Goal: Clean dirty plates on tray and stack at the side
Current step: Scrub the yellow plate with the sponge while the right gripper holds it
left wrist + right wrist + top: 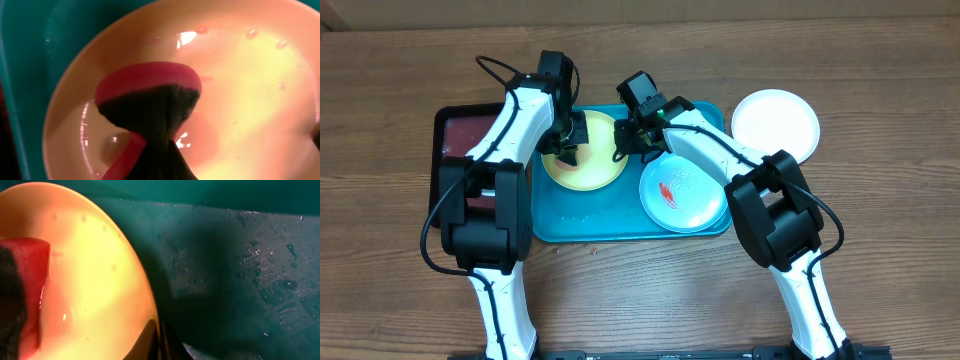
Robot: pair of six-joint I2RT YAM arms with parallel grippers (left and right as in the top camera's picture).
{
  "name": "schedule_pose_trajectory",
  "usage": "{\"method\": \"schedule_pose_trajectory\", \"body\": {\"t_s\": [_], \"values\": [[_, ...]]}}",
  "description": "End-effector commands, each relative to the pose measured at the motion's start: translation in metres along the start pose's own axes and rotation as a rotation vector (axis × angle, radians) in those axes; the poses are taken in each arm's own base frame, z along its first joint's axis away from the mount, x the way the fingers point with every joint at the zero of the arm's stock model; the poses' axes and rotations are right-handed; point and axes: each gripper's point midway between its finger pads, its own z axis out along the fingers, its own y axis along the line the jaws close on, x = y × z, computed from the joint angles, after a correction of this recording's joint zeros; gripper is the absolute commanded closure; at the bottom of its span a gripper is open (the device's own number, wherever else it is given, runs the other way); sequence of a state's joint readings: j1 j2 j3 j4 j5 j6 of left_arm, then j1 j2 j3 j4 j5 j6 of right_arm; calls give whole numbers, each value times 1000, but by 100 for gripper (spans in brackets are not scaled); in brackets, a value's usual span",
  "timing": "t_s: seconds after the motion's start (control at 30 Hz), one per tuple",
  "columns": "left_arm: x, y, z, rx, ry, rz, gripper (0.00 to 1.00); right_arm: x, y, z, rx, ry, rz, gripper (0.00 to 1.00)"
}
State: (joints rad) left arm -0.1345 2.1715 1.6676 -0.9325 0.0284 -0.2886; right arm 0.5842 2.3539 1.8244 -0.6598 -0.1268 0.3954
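The yellow-green plate [590, 165] lies at the back left of the turquoise tray [590, 220]. My left gripper [565, 152] is shut on a red sponge with a dark scouring face [150, 95] and presses it onto this plate [250, 100], which is wet. My right gripper [625, 148] is shut on the plate's right rim [159, 342]; the plate [90, 280] and the sponge [20, 295] also show in the right wrist view. The mint-blue plate [682, 192] with a red smear lies at the tray's front right. The white plate [775, 125] sits on the table, right of the tray.
A dark maroon tray [460, 135] lies against the turquoise tray's left side, under my left arm. The turquoise tray floor [240, 280] is wet with droplets. Both arms cross over the tray's back half.
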Motion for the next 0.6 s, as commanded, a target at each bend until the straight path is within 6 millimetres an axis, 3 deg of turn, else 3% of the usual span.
{"method": "schedule_pose_trajectory", "body": {"t_s": [0.0, 0.13, 0.37, 0.47, 0.57], "values": [[16, -22, 13, 124, 82, 6, 96, 19, -33, 19, 96, 56, 16, 96], [17, -34, 12, 171, 87, 14, 96, 19, -33, 19, 95, 54, 16, 96], [4, -35, 13, 179, 36, 16, 96, 18, -33, 19, 100, 49, 15, 96], [-1, -18, 14, 107, 15, 4, 96, 19, -34, 19, 102, 52, 15, 96], [-6, 20, 15, -81, -15, -11, 96, 20, -35, 19, 105, 59, 16, 96]]}}
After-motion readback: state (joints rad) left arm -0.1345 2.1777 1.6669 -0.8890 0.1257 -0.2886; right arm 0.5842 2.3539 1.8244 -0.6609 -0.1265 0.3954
